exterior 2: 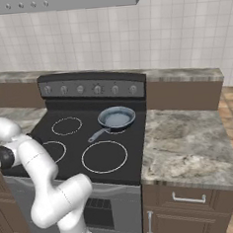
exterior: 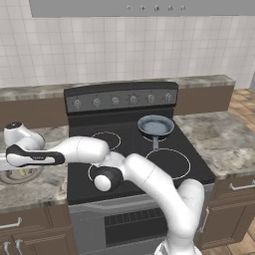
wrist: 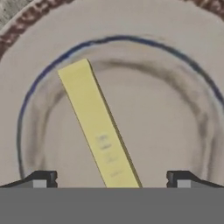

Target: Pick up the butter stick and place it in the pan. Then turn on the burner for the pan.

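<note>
The stove (exterior: 129, 149) serves as the landmark. Left of it, over the counter, the arm reached out sideways, and the gripper (wrist: 109, 178) hung above a wide grey-brown dish (wrist: 175, 52) there. The butter (wrist: 98, 127) lay slantwise on the dish, its lower end running down between the two fingertips (wrist: 41, 179). The jaws stood wide apart, one on each side of the bar and clear of it, holding nothing.

The main risk, as I judged it, lay in that slant. The bar was not square to the jaws, so closing on it could have turned it on the smooth dish rather than pinched it. It was also thin and lay flat: a descent that stopped short would have closed over air, and one that went too low would have driven the fingertips into the dish. A grip taken near one end could have let the bar droop or slip during the carry.

On the stove, the pan (exterior: 156, 126) sat on the rear right burner, well apart from the dish, with its handle pointing towards the front. It was small, so a release from too high or off centre could have bounced the butter onto the cooktop. The knobs (exterior: 133, 99) stood in a row on the back panel, close together; the wrong one might have been turned.
</note>
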